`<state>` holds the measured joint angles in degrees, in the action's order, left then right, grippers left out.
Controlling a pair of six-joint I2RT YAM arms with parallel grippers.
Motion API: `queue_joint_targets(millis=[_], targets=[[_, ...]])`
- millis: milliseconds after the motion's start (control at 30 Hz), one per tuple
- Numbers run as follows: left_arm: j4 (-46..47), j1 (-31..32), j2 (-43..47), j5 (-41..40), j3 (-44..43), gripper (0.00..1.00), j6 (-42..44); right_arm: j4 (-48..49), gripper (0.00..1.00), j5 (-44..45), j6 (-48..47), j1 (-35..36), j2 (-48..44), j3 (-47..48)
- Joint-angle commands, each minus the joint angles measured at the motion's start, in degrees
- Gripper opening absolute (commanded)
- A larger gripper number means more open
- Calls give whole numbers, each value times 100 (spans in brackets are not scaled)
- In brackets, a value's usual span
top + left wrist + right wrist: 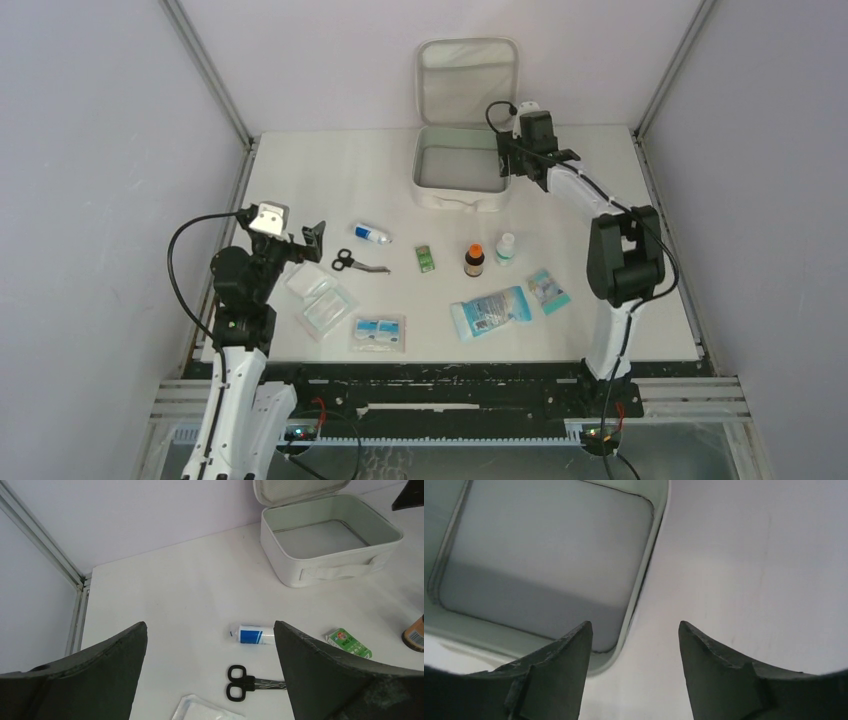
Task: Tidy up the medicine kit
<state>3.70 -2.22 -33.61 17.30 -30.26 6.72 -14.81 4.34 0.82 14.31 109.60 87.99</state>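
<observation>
Two arms are bolted at the near edge of a white surface (330, 180). At its far middle we see the medicine kit (460, 197), a large white square soft case with rounded corners, its hinged lid standing upright and its greyish inside showing. The right arm (620, 250) reaches to the kit's right rim. In its wrist view the right jaws are parted with nothing between them, one tip over the kit's corner and the other over the surface just beside it. The left arm (240, 290) hangs at the left side, well apart from the kit, and the left jaws are spread wide and grasp nothing. Ahead of them we see a small white bottle with a blue label (255, 634) lying on its side, near black-handled scissors (240, 682). Toward the middle we find a small green packet (425, 258), an upright brown bottle with an orange cap (474, 261), a small white bottle (505, 248) just beside it, and a blue-and-white soft pack (490, 313).
</observation>
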Motion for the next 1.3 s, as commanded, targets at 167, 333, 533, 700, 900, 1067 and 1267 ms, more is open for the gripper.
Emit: queue_joint_targets(millis=[167,333,533,700,900,1067,1267], targets=[[146,46,52,274,-157,100,133,-961,43,-25,250,68,1083,1248],[148,66,27,341,-156,100,134,-1119,27,-82,94,97,1157,1150],[139,83,24,407,-156,100,140,-1256,9,-319,-143,194,828,674],[114,105,-50,520,-209,100,92,-1106,6,-341,-155,402,302,-188],[112,252,-149,519,-212,100,173,-980,11,-505,255,494,-116,-833],[96,527,-219,368,-183,100,364,-1003,14,-841,679,510,-291,-987],[51,893,-402,289,-157,100,658,-984,20,-999,776,558,-687,-1258]])
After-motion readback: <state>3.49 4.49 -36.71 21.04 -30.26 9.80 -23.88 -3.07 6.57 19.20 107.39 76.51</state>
